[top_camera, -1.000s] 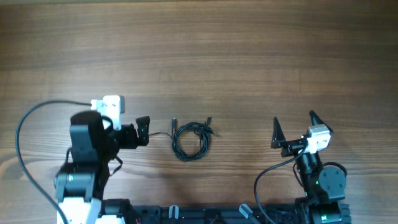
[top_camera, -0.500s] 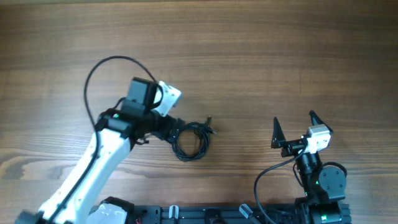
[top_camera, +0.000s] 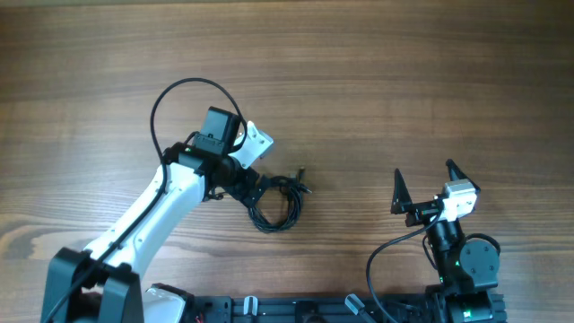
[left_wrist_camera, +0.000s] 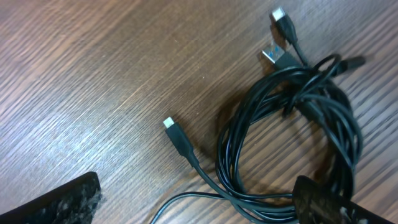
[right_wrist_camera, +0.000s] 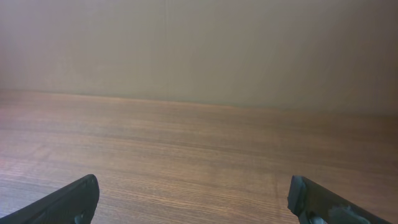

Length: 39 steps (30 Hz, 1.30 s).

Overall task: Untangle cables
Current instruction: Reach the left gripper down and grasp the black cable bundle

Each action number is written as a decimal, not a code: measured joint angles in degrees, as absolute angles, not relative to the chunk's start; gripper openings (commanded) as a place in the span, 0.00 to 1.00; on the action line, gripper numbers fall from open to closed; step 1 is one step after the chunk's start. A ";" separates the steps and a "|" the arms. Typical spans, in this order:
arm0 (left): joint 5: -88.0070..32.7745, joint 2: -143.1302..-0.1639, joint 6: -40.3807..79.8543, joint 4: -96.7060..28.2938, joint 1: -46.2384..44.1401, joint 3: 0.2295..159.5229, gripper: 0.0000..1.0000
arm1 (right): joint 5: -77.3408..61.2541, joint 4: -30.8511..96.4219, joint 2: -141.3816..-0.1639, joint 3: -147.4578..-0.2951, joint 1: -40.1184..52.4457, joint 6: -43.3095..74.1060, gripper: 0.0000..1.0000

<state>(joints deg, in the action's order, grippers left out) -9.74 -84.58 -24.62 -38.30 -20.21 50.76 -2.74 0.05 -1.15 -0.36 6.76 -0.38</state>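
— On the wooden table point(top_camera: 359, 81), where do the cables point(top_camera: 276, 199) lie?
— Near the middle, a little toward my left side, wound into one loose dark coil. My left wrist camera shows the cables point(left_wrist_camera: 292, 124) as several thin black loops lying over one another. One strand strays out of the coil and ends in a small plug point(left_wrist_camera: 171, 124) flat on the wood. Two more plug ends sit close together at the top of that view.
— And your left gripper point(top_camera: 254, 187)?
— It is stretched out over the left rim of the coil, jaws spread wide, holding nothing. Seen from the wrist, one fingertip point(left_wrist_camera: 62, 202) sits in the lower left corner, clear of the wires. The other is at the lower right, right at the loops; whether it touches them I cannot tell.
— The right gripper point(top_camera: 423, 179)?
— Well apart from the cables, at the right side of the table close to my base, fingers wide apart and empty. Its own camera shows only bare wood between the tips and a plain wall point(right_wrist_camera: 199, 43) beyond
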 measured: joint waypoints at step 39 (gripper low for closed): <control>-14.63 -98.83 -53.10 -29.41 -26.00 50.78 0.91 | -2.74 0.05 -1.15 -0.36 6.76 -0.38 1.00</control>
<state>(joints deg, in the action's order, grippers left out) -14.63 -98.83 -53.10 -29.41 -26.00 50.78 -2.74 0.05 -1.15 -0.36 6.76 -0.38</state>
